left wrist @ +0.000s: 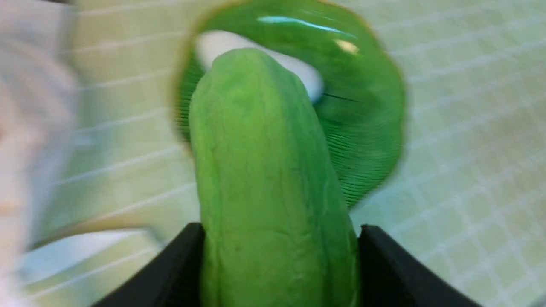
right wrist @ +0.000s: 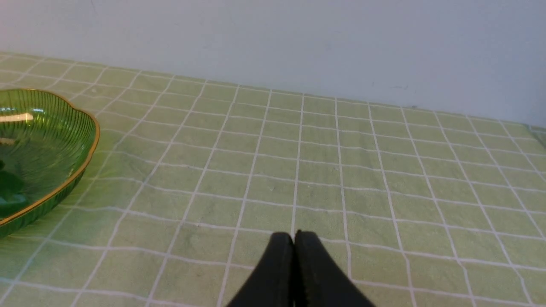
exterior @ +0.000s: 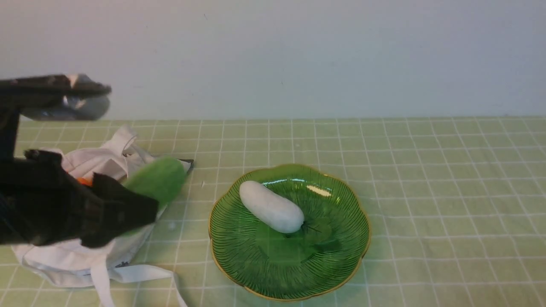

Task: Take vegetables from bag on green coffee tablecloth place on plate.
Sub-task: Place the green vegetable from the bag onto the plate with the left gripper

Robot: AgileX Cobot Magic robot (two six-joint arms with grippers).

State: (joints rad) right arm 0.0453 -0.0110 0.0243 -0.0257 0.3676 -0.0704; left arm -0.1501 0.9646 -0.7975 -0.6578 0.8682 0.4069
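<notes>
The left gripper [left wrist: 279, 251] has its jaws parted just as far as the green gourd [left wrist: 264, 170] is thick. They clamp it near one end, a black finger pressed to each side. The rest of the gourd sticks out ahead of the fingers and aims toward the plate [exterior: 341, 264].

In the front view the gourd hangs in the air over the bag's edge nearest the plate, clear of the cloth and not yet over the dish. The bag [exterior: 55, 260] lies slumped under the left arm, its straps trailing on the tablecloth [exterior: 426, 170]. A bit of orange [exterior: 85, 181] shows at its mouth, but I cannot tell what it is. One white vegetable [exterior: 271, 207] already lies slantwise on the plate, toward its far left part.

So the step in hand seems to be the carry: the gourd is out of the bag and on its way to the plate.

The next move calls for bringing it across the short gap and lowering it over the bare near half of the dish. The jaws should open only once the long free end is clear of the white vegetable and the gold rim.

The right gripper [right wrist: 294, 243] has its jaws pressed together with nothing between them. It hovers over bare tablecloth, with the plate off to one side.
</notes>
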